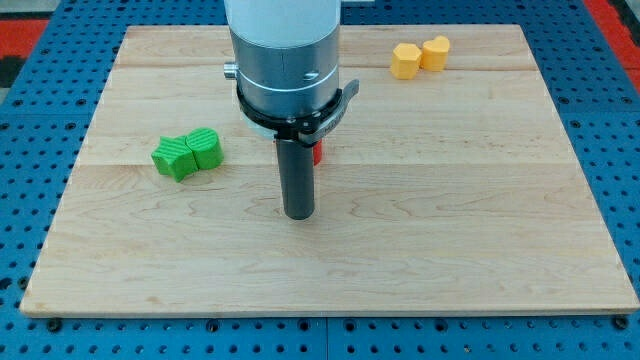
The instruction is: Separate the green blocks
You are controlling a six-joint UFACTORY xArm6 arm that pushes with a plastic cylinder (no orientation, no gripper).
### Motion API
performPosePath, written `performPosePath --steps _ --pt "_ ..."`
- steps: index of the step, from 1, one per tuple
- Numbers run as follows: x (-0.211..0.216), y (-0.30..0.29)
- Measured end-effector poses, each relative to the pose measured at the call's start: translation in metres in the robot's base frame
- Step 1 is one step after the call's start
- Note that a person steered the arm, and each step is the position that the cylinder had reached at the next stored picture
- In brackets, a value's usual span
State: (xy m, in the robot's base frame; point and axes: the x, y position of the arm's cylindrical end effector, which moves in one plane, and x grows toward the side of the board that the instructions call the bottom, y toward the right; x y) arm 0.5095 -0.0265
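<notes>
Two green blocks sit touching each other at the board's left: a larger green block [172,157] on the view's left and a smaller rounded green block [204,148] on its right. My tip [299,214] rests on the board near the middle, to the right of and a little below the green pair, well apart from them. A red block [317,153] is mostly hidden behind the rod, only a sliver showing at its right side.
Two yellow blocks touch each other at the view's top right: one [405,61] on the left, one [435,52] on the right. The wooden board [480,230] lies on a blue perforated base. The arm's grey body covers the top middle.
</notes>
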Motion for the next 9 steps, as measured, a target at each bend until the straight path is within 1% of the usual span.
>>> performPosePath --steps 2,3,4,5,6,7,8,9 --pt "0.002 0.000" --pt "-0.001 -0.010" --pt "-0.018 -0.084" --pt "-0.065 -0.110" --pt "-0.014 -0.121" --pt "-0.036 -0.143" --pt "-0.116 -0.153" --pt "-0.169 -0.158"
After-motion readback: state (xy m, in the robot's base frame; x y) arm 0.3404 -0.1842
